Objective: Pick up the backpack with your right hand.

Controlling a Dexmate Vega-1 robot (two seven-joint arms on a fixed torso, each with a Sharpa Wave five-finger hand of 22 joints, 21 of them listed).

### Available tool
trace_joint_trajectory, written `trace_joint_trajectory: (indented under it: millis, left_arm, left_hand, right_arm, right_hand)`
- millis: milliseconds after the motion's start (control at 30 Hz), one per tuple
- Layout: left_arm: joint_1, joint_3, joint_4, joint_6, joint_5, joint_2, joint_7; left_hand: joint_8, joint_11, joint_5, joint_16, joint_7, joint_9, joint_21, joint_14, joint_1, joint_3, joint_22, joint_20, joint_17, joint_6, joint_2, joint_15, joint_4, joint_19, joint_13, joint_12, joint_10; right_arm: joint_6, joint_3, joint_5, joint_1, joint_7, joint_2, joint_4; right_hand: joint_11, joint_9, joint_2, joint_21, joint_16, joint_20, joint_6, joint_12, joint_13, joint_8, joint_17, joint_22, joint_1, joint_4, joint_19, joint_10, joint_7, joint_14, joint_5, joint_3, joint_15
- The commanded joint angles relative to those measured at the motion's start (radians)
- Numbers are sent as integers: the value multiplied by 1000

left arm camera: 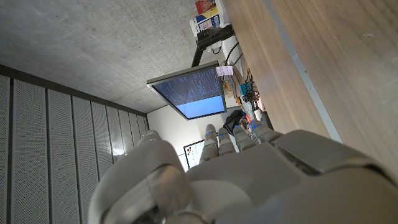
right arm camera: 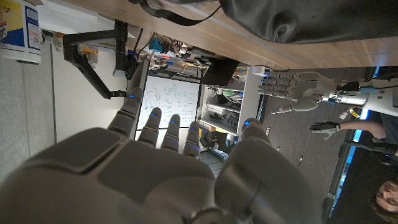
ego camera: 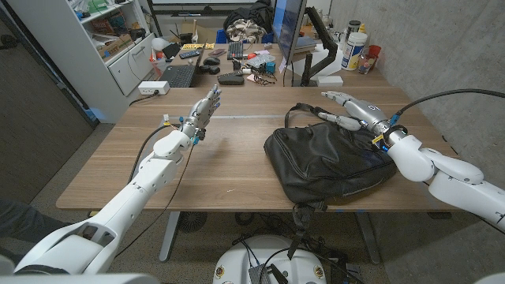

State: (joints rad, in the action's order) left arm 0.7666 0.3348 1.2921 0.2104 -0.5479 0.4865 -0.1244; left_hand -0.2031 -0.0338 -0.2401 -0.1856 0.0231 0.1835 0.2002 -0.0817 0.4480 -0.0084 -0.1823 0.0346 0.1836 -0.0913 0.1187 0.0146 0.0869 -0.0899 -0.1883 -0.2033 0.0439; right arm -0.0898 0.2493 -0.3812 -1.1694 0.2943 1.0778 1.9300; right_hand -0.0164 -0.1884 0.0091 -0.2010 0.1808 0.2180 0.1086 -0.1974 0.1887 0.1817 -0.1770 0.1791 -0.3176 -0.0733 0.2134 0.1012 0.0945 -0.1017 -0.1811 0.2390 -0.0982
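The black backpack [ego camera: 327,162] lies slumped on the right half of the wooden table [ego camera: 229,170], close to the near edge, its strap [ego camera: 304,109] looping up off the far side. In the right wrist view its dark bulk [right arm camera: 298,22] sits on the tabletop beyond the fingertips.

The right hand [ego camera: 347,110] hovers at the bag's far right corner, just above the strap end, fingers stretched out and apart, gripping nothing. From its wrist camera the right hand [right arm camera: 180,162] shows the same spread fingers with only air between them.

The left hand [ego camera: 203,109] is held up over the middle-left of the table, well apart from the bag, fingers straight and pointing away, empty. The left hand [left arm camera: 236,162] looks likewise in its own wrist view, and it appears again in the right wrist view.

Behind the table stands a monitor [ego camera: 289,35] on an arm, a keyboard [ego camera: 180,76], and a cluttered desk. A person [right arm camera: 379,134] sits at the edge of the right wrist view.
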Motion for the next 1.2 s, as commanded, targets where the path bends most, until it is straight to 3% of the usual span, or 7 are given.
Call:
trace_joint_trajectory:
  millis: [33, 300, 1200]
  left_arm:
    - [-9, 2, -15, 13, 1, -10, -8]
    - [-8, 2, -11, 13, 2, -10, -7]
    - [-3, -1, -4, 10, 0, -8, -2]
  left_hand:
    - [1, 7, 2, -4, -1, 5, 3, -5, 9, -4, -3, 4, 4, -4, 5, -8, 1, 1, -4, -1, 4]
    - [3, 16, 3, -4, -8, 5, 4, -5, 9, -4, -3, 10, 5, -1, 5, -15, 1, 3, -4, -2, 2]
    - [5, 16, 5, -6, -13, 5, 4, -2, 10, -5, -3, 7, 5, 4, 6, -18, 2, 2, -4, -2, 2]
  right_arm:
    - [75, 13, -6, -10, -27, 25, 35]
    - [128, 27, -44, -17, -19, 39, 57]
    - [309, 64, -70, -31, -78, 91, 138]
  right_hand:
    - [-5, -1, -21, 2, 7, -1, -6, -8, 1, 5, -3, 2, -1, -6, 8, 3, 1, -13, -2, -5, -7]
    - [-5, -1, -35, 0, 10, -1, -19, -12, 2, 3, -3, 2, -1, -11, 16, 10, -16, -23, -4, -13, -9]
    - [-30, -1, -67, -6, 13, -1, -33, -15, 2, 4, -4, 4, 7, -16, 42, 12, -19, -45, -8, -35, -25]
